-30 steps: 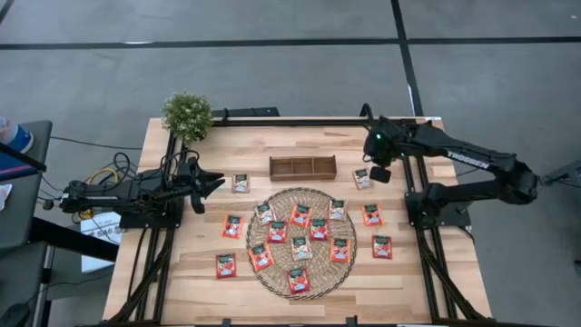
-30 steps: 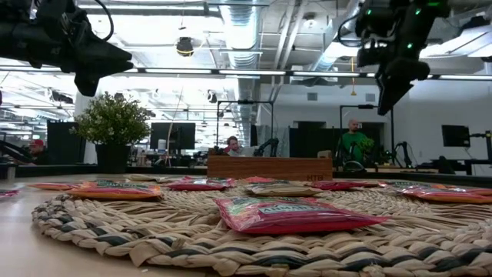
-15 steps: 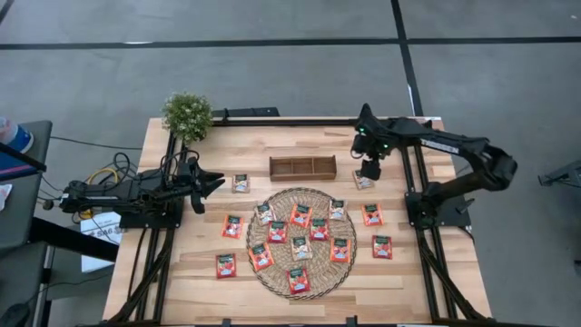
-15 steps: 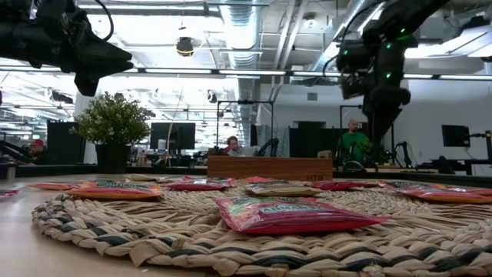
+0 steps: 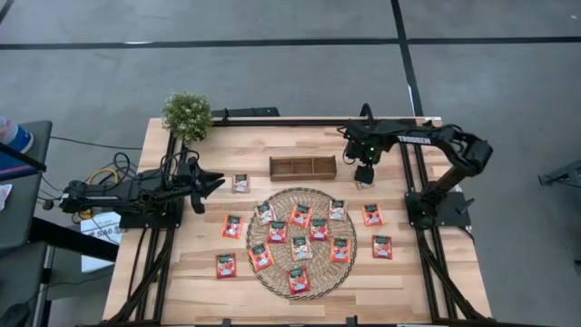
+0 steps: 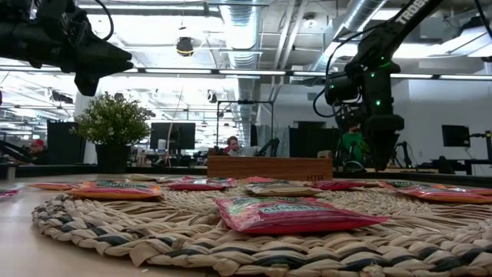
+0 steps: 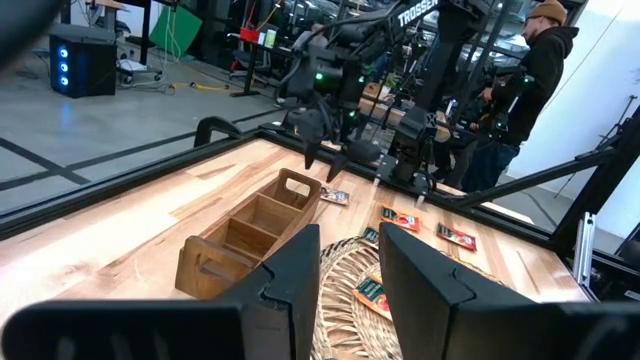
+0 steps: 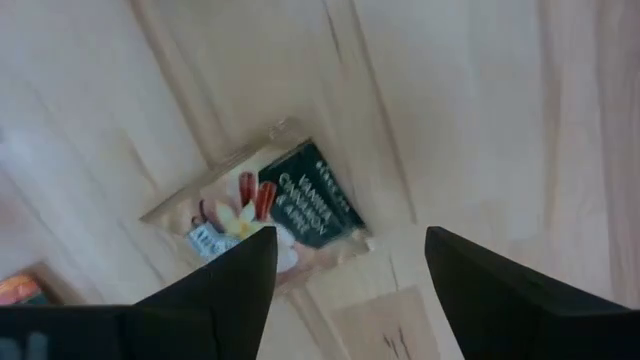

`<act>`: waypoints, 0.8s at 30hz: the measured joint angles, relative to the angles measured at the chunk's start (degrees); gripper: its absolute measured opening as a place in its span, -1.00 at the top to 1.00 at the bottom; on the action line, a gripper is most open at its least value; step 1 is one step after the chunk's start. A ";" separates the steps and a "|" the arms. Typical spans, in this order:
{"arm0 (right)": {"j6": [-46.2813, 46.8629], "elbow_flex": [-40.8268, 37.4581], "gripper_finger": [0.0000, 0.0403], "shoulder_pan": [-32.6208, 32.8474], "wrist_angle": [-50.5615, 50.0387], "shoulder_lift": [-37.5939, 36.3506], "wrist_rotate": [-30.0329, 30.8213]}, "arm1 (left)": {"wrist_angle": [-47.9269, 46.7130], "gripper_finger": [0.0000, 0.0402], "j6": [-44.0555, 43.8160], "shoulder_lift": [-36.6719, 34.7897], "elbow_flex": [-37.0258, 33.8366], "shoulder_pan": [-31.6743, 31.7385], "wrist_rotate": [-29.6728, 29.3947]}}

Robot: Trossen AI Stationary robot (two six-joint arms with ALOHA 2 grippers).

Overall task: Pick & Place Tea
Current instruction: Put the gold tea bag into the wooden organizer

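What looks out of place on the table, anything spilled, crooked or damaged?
Nothing is spilled or damaged. Several tea sachets lie on the woven mat, others loose on the table, such as the beige sachet under the open right gripper.

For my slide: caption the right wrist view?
Open right gripper poised above a pale beige tea sachet on the light wooden table.

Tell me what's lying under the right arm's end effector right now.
A pale tea sachet lies flat on the bare table, below the open right end effector, untouched. Its underside is hidden.

High view looks straight down; low view sits at mat [image 6: 231, 231] level; both share the tray [image 5: 302, 167].
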 joint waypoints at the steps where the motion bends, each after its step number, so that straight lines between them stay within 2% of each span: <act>1: 0.02 -0.02 -0.21 0.00 0.45 0.21 0.14 | 0.00 0.52 0.00 0.02 0.00 -0.02 0.00; 13: -0.41 -0.06 -0.05 0.09 2.81 1.63 0.31 | -0.01 0.52 -0.04 0.01 0.02 -0.02 0.00; 24: -1.47 -0.06 0.01 0.09 3.38 1.63 0.13 | -0.02 0.52 -0.07 0.02 0.01 0.00 0.00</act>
